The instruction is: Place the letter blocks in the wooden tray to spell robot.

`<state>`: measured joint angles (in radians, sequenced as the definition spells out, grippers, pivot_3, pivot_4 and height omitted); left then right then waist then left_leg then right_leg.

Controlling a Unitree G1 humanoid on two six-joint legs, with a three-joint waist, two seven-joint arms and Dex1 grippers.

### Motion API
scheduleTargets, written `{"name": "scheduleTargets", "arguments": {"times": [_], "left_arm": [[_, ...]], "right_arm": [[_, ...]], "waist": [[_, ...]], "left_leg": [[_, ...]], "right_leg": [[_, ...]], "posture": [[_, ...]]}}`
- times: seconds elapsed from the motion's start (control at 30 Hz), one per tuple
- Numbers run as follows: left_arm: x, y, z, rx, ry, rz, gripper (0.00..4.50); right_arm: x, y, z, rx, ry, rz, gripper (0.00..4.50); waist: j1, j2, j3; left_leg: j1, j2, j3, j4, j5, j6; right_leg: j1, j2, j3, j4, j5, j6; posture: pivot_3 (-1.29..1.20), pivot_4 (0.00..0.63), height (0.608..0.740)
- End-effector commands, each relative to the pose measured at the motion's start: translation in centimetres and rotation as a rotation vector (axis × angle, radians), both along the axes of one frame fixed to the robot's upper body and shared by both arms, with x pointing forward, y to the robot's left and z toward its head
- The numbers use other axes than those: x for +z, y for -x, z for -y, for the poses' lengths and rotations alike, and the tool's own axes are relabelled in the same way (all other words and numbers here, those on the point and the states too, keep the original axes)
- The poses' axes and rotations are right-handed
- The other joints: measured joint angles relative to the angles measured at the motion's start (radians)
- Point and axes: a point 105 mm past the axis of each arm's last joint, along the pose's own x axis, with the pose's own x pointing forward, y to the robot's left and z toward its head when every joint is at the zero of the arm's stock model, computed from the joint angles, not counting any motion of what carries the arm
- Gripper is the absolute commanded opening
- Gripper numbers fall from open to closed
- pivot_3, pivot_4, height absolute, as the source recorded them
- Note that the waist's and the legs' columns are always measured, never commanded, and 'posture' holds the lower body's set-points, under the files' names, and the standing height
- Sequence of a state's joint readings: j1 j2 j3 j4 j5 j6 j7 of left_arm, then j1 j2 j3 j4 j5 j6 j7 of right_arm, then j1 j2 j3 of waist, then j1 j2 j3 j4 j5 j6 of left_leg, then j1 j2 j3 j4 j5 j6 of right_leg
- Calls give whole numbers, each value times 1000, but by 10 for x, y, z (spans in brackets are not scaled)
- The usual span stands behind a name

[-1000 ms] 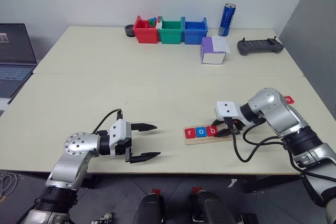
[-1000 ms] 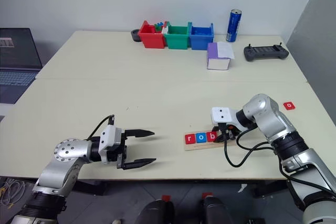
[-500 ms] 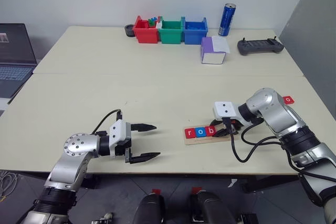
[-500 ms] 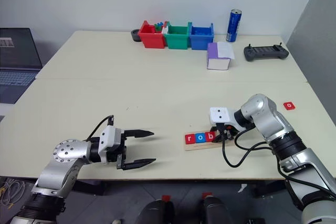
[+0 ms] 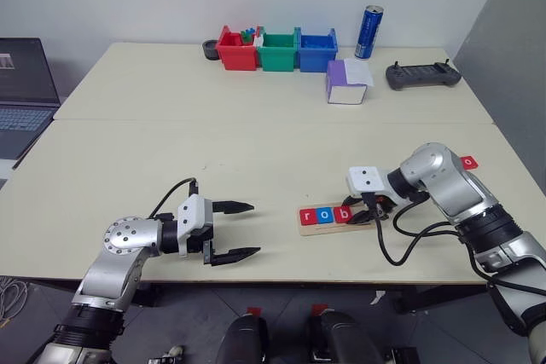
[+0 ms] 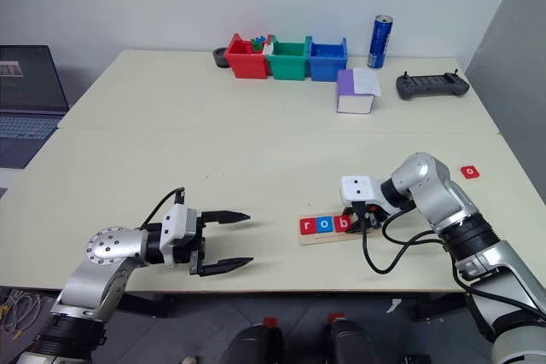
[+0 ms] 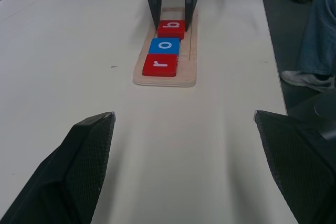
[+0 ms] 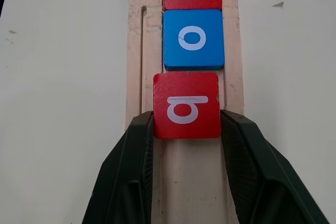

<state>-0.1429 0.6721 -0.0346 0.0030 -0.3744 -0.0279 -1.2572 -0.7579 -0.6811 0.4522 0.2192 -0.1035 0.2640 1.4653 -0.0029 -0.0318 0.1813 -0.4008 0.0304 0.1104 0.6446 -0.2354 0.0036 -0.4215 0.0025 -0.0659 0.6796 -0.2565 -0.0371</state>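
red b block (image 8: 186, 105) | between right gripper (image 8: 186, 129) fingers, seemingly gripped | in wooden tray (image 8: 135, 51)

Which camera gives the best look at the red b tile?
The right wrist view: the red b tile sits large between the right gripper fingers, on the wooden tray. The left wrist view shows it smaller but readable; in the head views the gripper partly hides it.

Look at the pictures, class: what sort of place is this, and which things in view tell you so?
Probably a robotics lab or workroom. An open laptop sits beside the pale table, a handheld controller lies at its far end, and sorting bins hold small parts, with spelling tiles in a wooden tray.
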Motion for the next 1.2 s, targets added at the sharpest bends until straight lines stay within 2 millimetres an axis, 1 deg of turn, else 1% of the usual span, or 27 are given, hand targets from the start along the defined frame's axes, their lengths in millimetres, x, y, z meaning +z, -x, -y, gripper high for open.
{"name": "scheduleTargets", "arguments": {"times": [0.03,0.2,0.63,0.8,0.87,0.9,0.97,1.03,1.07,1.2], "left_arm": [[8,0,-1,-5,-1,37,4500],[8,0,-1,-3,-3,37,4500],[8,-1,-3,-1,-7,38,4500],[8,-1,-3,1,-7,40,4500],[8,-1,-3,2,-7,40,4500],[9,-1,-4,3,-8,40,4500],[9,-1,-4,5,-9,40,4500],[9,-1,-4,6,-9,40,4500],[9,-1,-4,6,-9,40,4500],[9,0,-4,4,-10,38,4500]], "right_arm": [[9,-3,-4,20,-5,40,1455],[12,-6,-6,15,-18,48,1455],[12,-10,-7,25,-30,60,1455],[15,-9,-11,35,-64,45,1455],[14,-9,-11,37,-61,43,2170],[14,-9,-10,36,-58,40,2414],[14,-9,-9,33,-55,39,3132],[15,-11,-8,23,-58,46,3854],[17,-11,-7,21,-61,46,4145],[32,-7,-3,28,-85,48,4145]], "waist": [[0,0,0],[0,0,0],[0,0,0],[-1,0,0],[-1,0,0],[-1,0,0],[-1,0,0],[-1,0,0],[-1,0,0],[0,0,0]], "left_leg": [[0,0,0,0,0,0],[0,0,0,0,0,0],[0,0,0,0,0,0],[0,0,0,0,0,0],[0,0,0,0,0,0],[0,0,0,0,0,0],[0,0,0,0,0,0],[0,0,0,0,0,0],[0,0,0,0,0,0],[0,0,0,0,0,0]], "right_leg": [[0,0,0,0,0,0],[0,0,0,0,0,0],[0,0,0,0,0,0],[0,0,0,0,0,0],[0,0,0,0,0,0],[0,0,0,0,0,0],[0,0,0,0,0,0],[0,0,0,0,0,0],[0,0,0,0,0,0],[0,0,0,0,0,0]], "posture": [[0,150,740],[0,150,740],[0,150,740],[0,150,740],[0,150,740],[0,150,740],[0,150,740],[0,150,740],[0,150,740],[0,150,740]]}}
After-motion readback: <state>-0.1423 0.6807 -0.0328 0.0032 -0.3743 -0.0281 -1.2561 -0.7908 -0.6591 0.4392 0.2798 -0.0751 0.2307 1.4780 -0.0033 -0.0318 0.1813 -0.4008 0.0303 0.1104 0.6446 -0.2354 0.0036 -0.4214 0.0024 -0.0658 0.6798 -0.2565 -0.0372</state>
